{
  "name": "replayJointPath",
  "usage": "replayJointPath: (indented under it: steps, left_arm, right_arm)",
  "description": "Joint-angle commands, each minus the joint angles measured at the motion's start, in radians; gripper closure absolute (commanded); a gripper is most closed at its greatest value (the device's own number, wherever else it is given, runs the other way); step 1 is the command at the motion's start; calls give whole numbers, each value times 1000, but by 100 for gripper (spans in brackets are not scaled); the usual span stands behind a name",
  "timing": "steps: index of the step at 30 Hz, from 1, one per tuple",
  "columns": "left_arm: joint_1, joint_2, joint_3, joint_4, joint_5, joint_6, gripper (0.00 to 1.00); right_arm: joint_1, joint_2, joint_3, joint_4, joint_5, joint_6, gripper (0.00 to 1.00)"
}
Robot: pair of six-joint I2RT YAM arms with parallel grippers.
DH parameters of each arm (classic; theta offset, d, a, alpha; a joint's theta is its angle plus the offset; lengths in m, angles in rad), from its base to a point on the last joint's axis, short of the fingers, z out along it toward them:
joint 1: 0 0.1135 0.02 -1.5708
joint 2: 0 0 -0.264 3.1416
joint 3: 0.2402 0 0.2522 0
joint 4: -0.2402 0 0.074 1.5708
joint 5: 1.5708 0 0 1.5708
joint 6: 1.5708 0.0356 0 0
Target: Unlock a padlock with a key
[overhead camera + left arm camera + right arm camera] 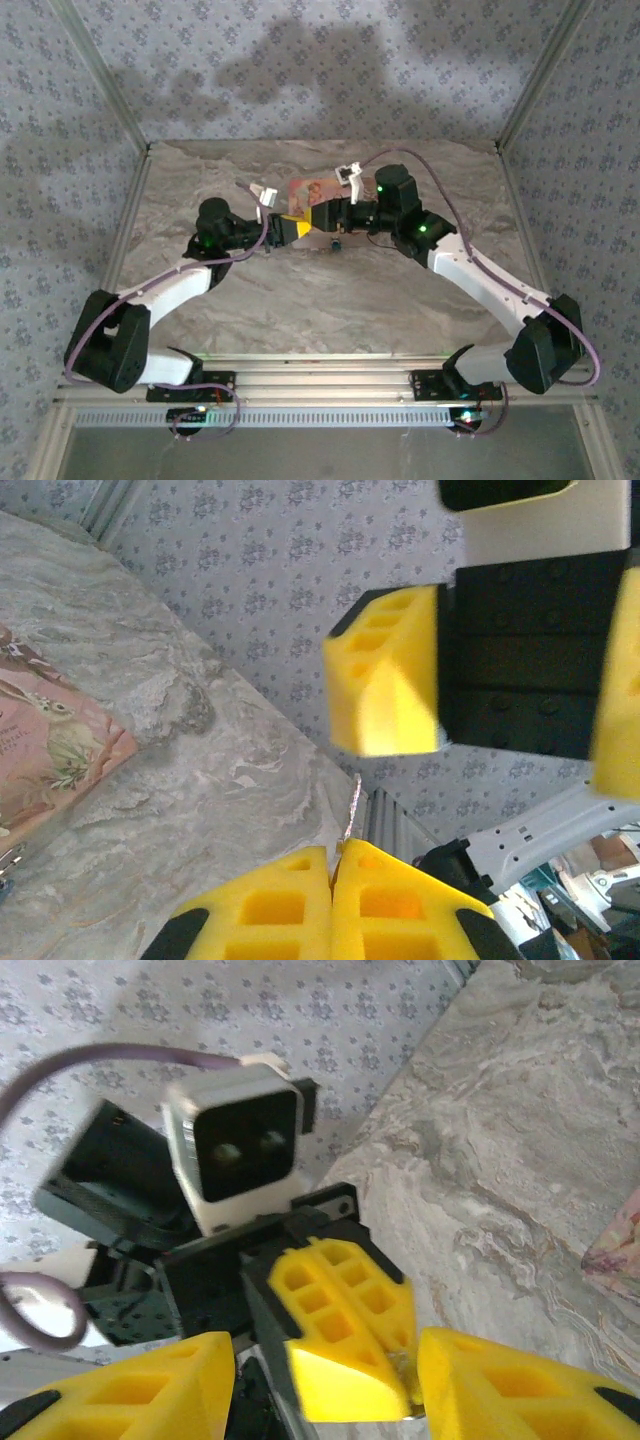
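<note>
My left gripper (pixel 293 228) (pixel 335 855) is shut on a thin silvery key (pixel 352 805), whose blade sticks out past the yellow fingertips. My right gripper (pixel 322 217) (pixel 325 1360) is open and faces it tip to tip. Its yellow fingers (pixel 520 1380) straddle the left gripper's closed fingers (pixel 345 1320), and a bit of metal (pixel 405 1365) shows at their tip. In the left wrist view one right finger (pixel 390 670) hangs blurred just above the key. A tiny dark-and-blue padlock (pixel 337 243) lies on the table, just nearer than the two grippers.
A pink floral box (pixel 305 194) (pixel 50 740) lies flat on the marbled table (pixel 250 290), just behind the grippers. Patterned walls (pixel 320 60) close in the back and both sides. The right arm's cable (pixel 440 185) loops over its wrist.
</note>
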Motion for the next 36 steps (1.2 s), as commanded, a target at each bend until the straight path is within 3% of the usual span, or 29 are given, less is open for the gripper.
replayJointPath:
  steps: [1,6,10,13,18,21,23,28,36]
  left_arm:
    - [1,-40,35,-17,33,24,100]
    - [-5,-64,43,-59,38,49,100]
    - [-10,-67,48,-76,46,55,100]
    - [-11,-69,53,-102,47,75,100]
    - [-9,-76,56,-133,46,93,100]
    - [3,-101,52,-197,41,124,66]
    - [25,-128,36,-207,43,119,54]
    - [61,-134,13,-109,100,24,50]
    - [25,-64,18,90,97,-94,53]
  right_arm:
    - [18,33,36,-51,48,-39,48]
    - [27,60,46,-56,74,-39,52]
    - [29,68,43,-26,63,-30,85]
    - [27,68,42,-26,59,-43,100]
    - [24,60,25,-22,46,-81,100]
    - [9,48,12,-14,28,-107,100]
    - [-18,43,5,4,-16,-111,100]
    - [-73,43,-5,74,-150,-93,100]
    - [-71,60,-3,158,-257,-69,100]
